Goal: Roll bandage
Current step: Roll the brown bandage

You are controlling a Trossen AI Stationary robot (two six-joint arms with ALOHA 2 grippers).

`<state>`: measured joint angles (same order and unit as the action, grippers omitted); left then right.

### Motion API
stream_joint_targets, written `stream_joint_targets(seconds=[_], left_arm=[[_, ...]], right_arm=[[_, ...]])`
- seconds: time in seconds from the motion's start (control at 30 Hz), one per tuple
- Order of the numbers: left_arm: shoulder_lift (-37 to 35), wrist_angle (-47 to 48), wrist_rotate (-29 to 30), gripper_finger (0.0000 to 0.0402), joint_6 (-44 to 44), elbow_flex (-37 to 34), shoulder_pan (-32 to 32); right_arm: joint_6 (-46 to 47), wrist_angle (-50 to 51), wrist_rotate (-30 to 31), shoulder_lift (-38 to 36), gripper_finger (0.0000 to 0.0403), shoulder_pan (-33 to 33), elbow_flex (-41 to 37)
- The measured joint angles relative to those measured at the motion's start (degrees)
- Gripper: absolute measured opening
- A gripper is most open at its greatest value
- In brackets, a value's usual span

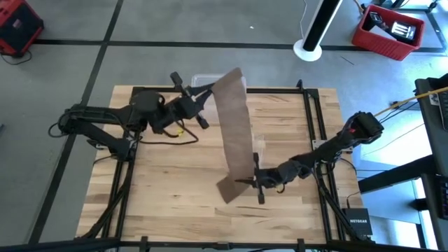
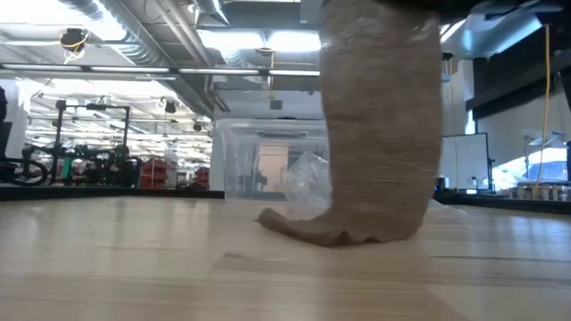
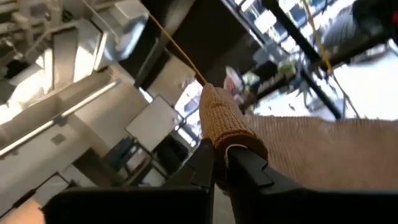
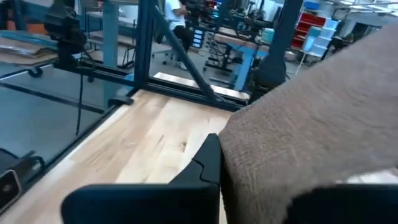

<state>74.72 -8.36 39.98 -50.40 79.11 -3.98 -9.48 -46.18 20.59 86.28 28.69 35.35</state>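
Both dark arms reach over the wooden table [image 1: 168, 175] in the high view, and between them the bandage [image 1: 234, 133] runs as a long dull brown strip. Its far end is lifted by the left gripper [image 1: 204, 105] near the far edge of the table; its near end lies on the wood at the right gripper [image 1: 253, 180], where it folds flat. Only this view shows both grippers and the whole length of the strip together.

From the low view, the grippers are not seen. The bandage [image 2: 379, 134] hangs as a wide, soft column with a fine ribbed weave, and its bottom part [image 2: 312, 227] spreads in wrinkles on the smooth pale planks. Behind it stand a clear plastic box [image 2: 268, 160] and a crinkled clear bag [image 2: 308, 183], which the high view hardly shows.

Left wrist view: the left gripper [image 3: 219, 163] is closed on the bandage [image 3: 227, 124], pinching a bunched, rounded end between its dark fingers [image 3: 202, 165]. The knit texture is clear, and the rest of the strip spreads flat to the side.

Right wrist view: the bandage [image 4: 305, 118] covers most of the right gripper, fuzzy and thick. One dark finger [image 4: 205, 165] shows beside the fabric. The jaws are closed on the bandage. Beyond the table edge a person [image 4: 174, 15] sits far in the room.
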Motion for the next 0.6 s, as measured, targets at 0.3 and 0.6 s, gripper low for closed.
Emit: stream_joint_targets(seconds=[0.3,0.6], left_arm=[[-0.3,13.7,0.7,0.0017,1.6,0.0,2.8],[0.2,19.5,3.3,0.0017,4.4,0.0,3.0]], right_arm=[[-5.8,4.5,2.3,-8.1,0.0003,6.7,0.1],[-13.0,23.0,7.0,-17.0,0.0002,14.4,10.3]])
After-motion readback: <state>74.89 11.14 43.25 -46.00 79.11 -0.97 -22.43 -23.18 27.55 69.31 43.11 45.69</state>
